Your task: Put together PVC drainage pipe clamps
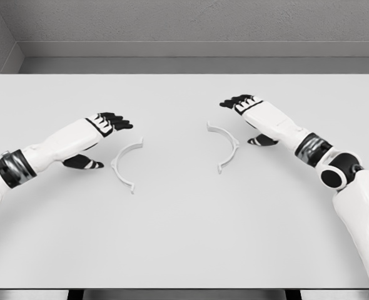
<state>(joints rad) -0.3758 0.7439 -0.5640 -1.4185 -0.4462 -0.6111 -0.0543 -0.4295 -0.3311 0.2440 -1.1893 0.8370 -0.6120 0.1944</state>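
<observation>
Lying apart between the open left hand (107, 125) and right hand (244, 105), two clamp halves (126, 164).

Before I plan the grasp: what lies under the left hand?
Under the left hand only bare table and its shadow show. The left clamp half lies beside it, uncovered. The patch under the palm is hidden.

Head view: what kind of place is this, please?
Probably a simulated test workspace, not a real workshop. A plain white table stands before bare grey walls, and it carries only two white half-ring clamp pieces. The left hand and right hand are open beside them.
</observation>
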